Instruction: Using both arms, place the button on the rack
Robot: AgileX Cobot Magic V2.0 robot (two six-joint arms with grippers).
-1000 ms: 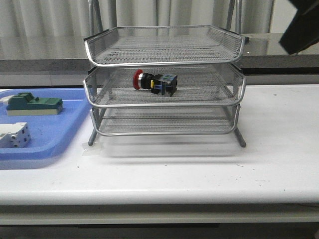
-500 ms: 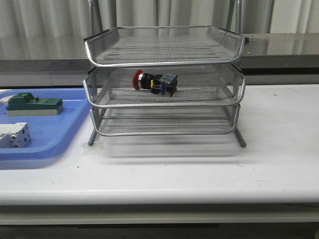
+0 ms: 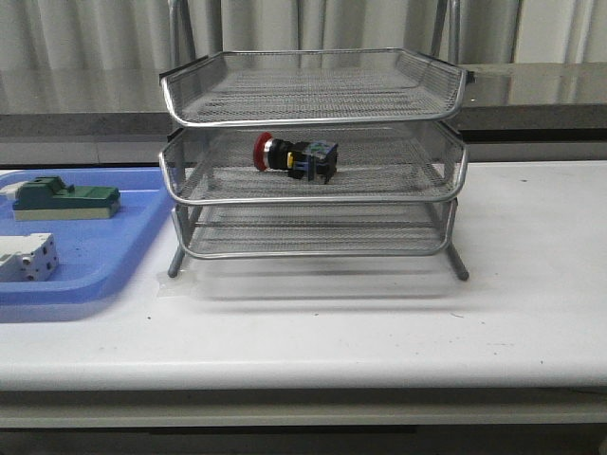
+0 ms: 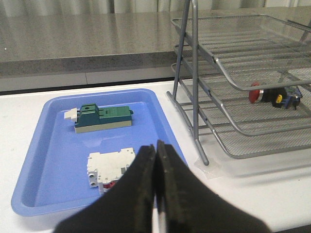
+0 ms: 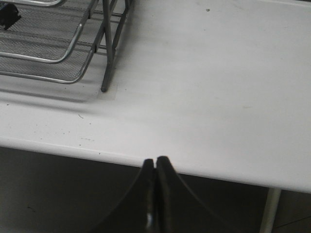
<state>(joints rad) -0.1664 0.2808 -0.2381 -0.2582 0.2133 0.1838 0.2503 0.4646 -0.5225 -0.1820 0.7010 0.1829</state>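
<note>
The button (image 3: pixel 295 157) lies on its side in the middle tier of the rack (image 3: pixel 313 152), left of the tier's centre, its red head pointing toward the blue tray (image 3: pixel 90 256) and its blue-yellow rear block toward the rack's right side. The rack stands on the white table (image 3: pixel 379 327), its three mesh tiers stacked and its legs on the tabletop. Neither arm appears in the front view. In the left wrist view, the left gripper (image 4: pixel 156 160) hangs above the near edge of the blue tray with its two black fingers (image 4: pixel 143 170) pressed together, nothing between them; it is pointed across the tray toward the far counter, with the rack off to one side and the button (image 4: pixel 272 95) visible through the mesh, well apart from the fingertips. On the tray lie a green-topped block (image 4: pixel 99 118) and, nearer the gripper, a white terminal block (image 4: pixel 109 169); the fingertips overlap the latter's corner in the view, but they are well above it and do not touch it. In the right wrist view, the right gripper (image 5: pixel 155 167) is held off the front edge of the table, looking down and across the bare tabletop, its fingers (image 5: pixel 165 174) also closed against each other and empty. One leg and a corner of the rack (image 5: pixel 63 43) show well apart from it.
</note>
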